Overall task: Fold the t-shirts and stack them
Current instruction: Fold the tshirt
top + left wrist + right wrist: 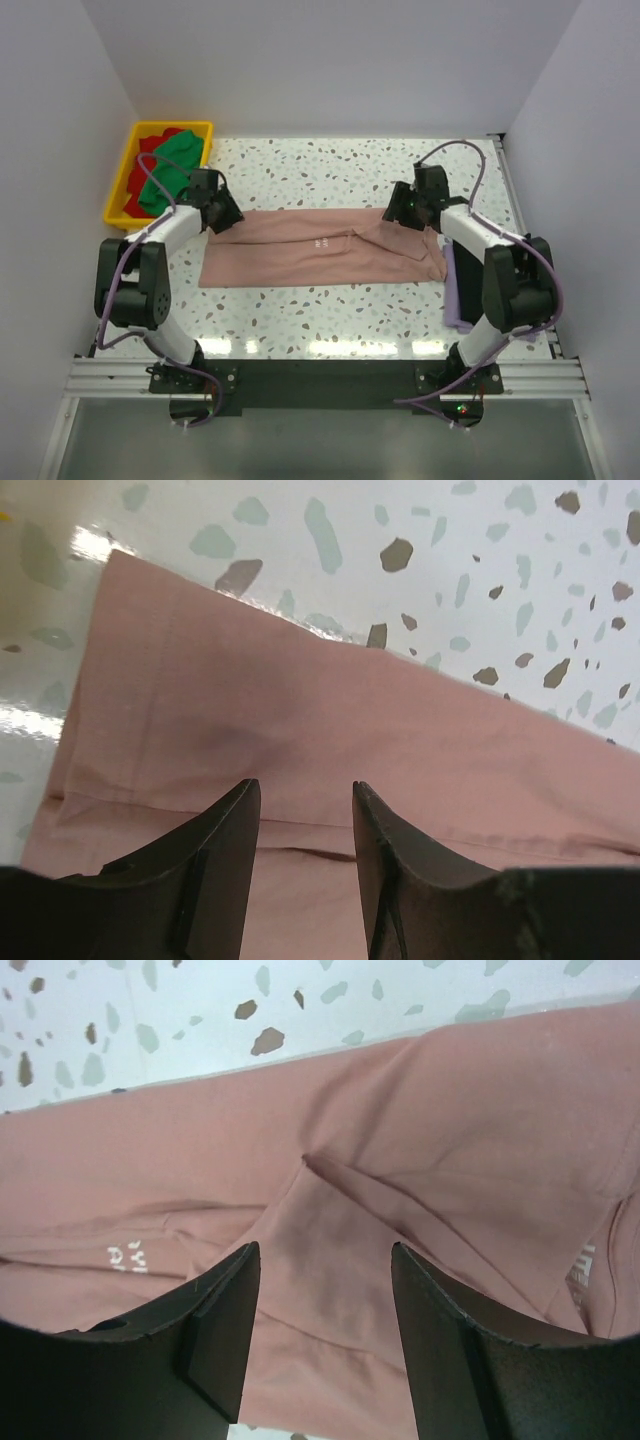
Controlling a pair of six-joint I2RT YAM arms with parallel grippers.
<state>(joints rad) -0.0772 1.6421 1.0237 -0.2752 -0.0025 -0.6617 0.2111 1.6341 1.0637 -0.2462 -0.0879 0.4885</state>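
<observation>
Here's the dusty-pink t-shirt (320,258), laid out as a long band across the middle of the speckled table (320,165), long axis running straight left to right, flat stitched end to the left, rumpled folds to the right. The left gripper (222,215) hangs over the left far corner, jaws apart, gripping nothing. The right gripper (400,212) is over the rumpled end, jaws also spread and empty. Green (175,160) and red (135,205) shirts sit in the yellow bin (122,180); a lavender one (458,295) lies at the right edge.
</observation>
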